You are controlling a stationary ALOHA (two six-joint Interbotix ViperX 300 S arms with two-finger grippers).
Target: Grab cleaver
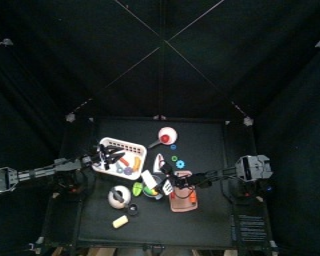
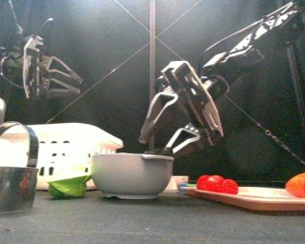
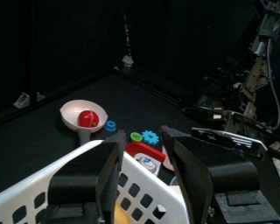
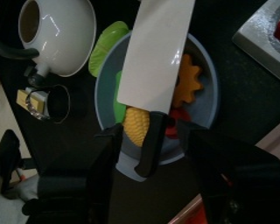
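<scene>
The cleaver has a broad white blade and a black handle. It lies across a grey bowl that holds orange and yellow pieces. My right gripper is open, with one jaw on each side of the black handle and a small gap on both sides. In the front view the right gripper hangs just above the bowl. My left gripper is open and holds nothing, raised over the white basket on the left.
A salmon cutting board to the right of the bowl carries a tomato and an orange fruit. A white teapot and a green piece lie beside the bowl. A metal cup stands front left.
</scene>
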